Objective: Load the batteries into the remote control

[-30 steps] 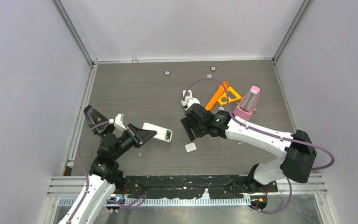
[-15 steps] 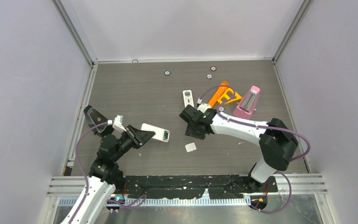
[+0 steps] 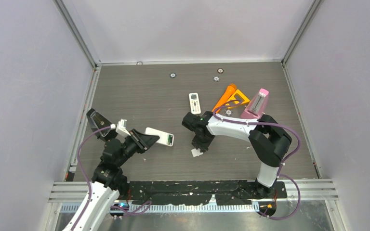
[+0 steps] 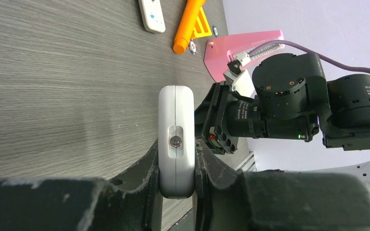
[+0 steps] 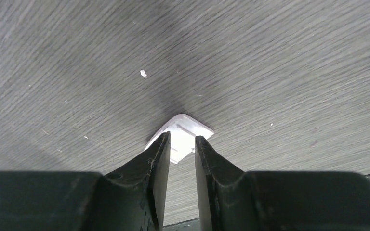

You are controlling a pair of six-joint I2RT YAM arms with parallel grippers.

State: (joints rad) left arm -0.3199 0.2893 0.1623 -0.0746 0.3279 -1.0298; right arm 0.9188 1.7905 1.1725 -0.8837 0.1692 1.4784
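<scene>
Top external: left gripper (image 3: pixel 145 140) pinches the white remote (image 3: pixel 163 138) at the table's (image 3: pixel 139 91) near-left. Right gripper (image 3: pixel 200 146) points down at a small white cover (image 3: pixel 196 153).
Left wrist: remote clamped end-on.
Right wrist: narrow slit over the cover's corner; cannot tell if gripped.

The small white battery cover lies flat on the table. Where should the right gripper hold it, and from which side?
Grip the battery cover across two opposite straight edges, coming from straight above. It is thin and lies flat on the table, so no side offers height. Its corner points between the jaws of the right gripper, so probably turn the wrist first.
</scene>
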